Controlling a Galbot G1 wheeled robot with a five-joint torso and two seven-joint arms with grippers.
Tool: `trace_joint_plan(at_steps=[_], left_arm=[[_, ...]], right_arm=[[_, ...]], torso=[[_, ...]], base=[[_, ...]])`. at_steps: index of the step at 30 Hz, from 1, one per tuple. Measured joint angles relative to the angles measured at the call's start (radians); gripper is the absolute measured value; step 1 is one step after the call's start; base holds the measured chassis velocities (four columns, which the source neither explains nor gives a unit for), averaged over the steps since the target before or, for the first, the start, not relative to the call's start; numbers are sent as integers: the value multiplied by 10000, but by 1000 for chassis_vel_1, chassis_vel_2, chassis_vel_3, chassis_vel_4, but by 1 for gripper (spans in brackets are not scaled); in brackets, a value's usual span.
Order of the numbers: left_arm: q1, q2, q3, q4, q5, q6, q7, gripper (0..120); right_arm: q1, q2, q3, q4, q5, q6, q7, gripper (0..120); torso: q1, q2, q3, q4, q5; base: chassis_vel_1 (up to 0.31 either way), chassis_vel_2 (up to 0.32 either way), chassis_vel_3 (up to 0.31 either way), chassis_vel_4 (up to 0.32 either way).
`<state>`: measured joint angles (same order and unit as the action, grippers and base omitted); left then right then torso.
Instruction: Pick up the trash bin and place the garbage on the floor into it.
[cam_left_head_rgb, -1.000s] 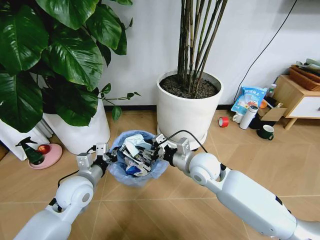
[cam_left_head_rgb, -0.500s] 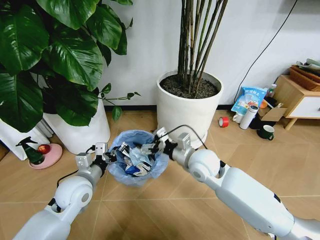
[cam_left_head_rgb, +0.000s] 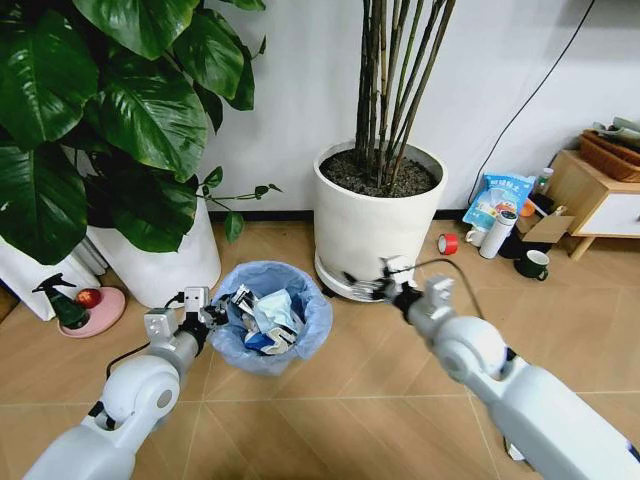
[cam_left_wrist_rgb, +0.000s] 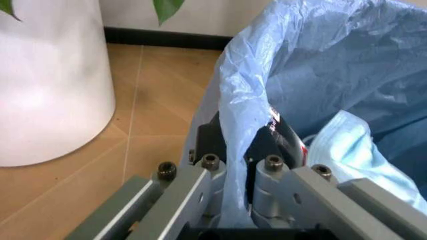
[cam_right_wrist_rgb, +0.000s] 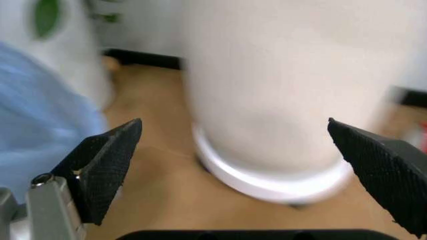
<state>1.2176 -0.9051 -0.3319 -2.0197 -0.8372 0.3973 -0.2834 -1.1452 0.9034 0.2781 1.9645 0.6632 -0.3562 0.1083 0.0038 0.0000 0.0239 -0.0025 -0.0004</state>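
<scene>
the left tool (cam_left_head_rgb: 212, 318) is clamped on the rim of the trash bin (cam_left_head_rgb: 268, 345) at the bin's 9 o'clock side in the head view. in the left wrist view its two fingers (cam_left_wrist_rgb: 200, 187) stand close together with the ruffled light-blue bag (cam_left_wrist_rgb: 247, 95) and the dark rim pinched between them, one finger outside the bin and one inside. the bin sits low over the floor (cam_left_head_rgb: 330, 420); whether its base touches the boards cannot be told.

the right tool (cam_left_head_rgb: 378, 284) hangs at about 3 o'clock of the bin, apart from it, in front of the base of the large white plant pot (cam_left_head_rgb: 378, 215). in the right wrist view its black pads (cam_right_wrist_rgb: 107, 162) are spread wide with nothing between them; the white pot and its saucer (cam_right_wrist_rgb: 267, 182) lie beyond the gap and the blue bag shows at one edge.

inside the bin lies the garbage (cam_left_head_rgb: 265, 315): crumpled white paper, a pale blue mask-like piece, and small dark and blue wrappers heaped together.

outward from the bin, at 10 o'clock, a second white pot (cam_left_head_rgb: 170, 265) holds a broad-leaved plant (cam_left_head_rgb: 110, 120). at 9 o'clock a pink dish (cam_left_head_rgb: 95, 312) with a red ball and a dark spray bottle (cam_left_head_rgb: 60, 300) stand on the floor. at 2 o'clock, well apart, are a red tape roll (cam_left_head_rgb: 447, 243), a white cup (cam_left_head_rgb: 496, 235), a dark mug (cam_left_head_rgb: 531, 264) and a blue packet (cam_left_head_rgb: 497, 197), beside a wooden cabinet (cam_left_head_rgb: 595, 200).
</scene>
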Motion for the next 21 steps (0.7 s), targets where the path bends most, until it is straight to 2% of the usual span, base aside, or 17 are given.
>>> trace_joint_plan(at_steps=[1,3,6,8,9,13,14,17,21], left_arm=[[0,0,0,0,0,0,0,0],[47,21,-27,0,18,2,77,0],[66,-21,-53,-1,66,2,129,0],[95,-113,-59,0,117,0,165,0],[95,-113,-59,0,117,0,165,0],[213,-179,-12,-36,256,-10,243,0],[213,-179,-12,-36,256,-10,243,0],[291,-200,9,-89,325,-16,304,0],[304,-180,26,-117,351,-22,355,0]], right_arm=[[0,0,0,0,0,0,0,100],[-1467,303,1334,-59,-526,51,-321,100],[-2316,676,2073,-331,-1068,367,-587,100],[-3204,1410,2826,-869,-1665,833,-790,100],[-3204,1410,2826,-869,-1665,833,-790,100],[-4225,2877,4105,-1943,-2633,1785,-1311,100],[-4225,2877,4105,-1943,-2633,1785,-1311,100],[-4804,3337,5024,-2637,-2943,2139,-1586,100],[-5115,3408,5679,-3453,-3003,2516,-1891,100]], torso=[[0,0,0,0,0],[-1,0,0,-1,-2],[0,1,-1,0,-3],[0,1,0,1,-4],[0,1,0,1,-4],[-1,1,0,2,0],[-1,1,0,2,0],[-1,1,-1,2,-5],[-1,1,-1,1,-5]], base=[[0,0,0,0],[0,0,0,0],[0,0,0,0],[0,0,0,0],[0,0,0,0],[0,0,0,0],[0,0,0,0],[0,0,0,0],[0,0,0,0]])
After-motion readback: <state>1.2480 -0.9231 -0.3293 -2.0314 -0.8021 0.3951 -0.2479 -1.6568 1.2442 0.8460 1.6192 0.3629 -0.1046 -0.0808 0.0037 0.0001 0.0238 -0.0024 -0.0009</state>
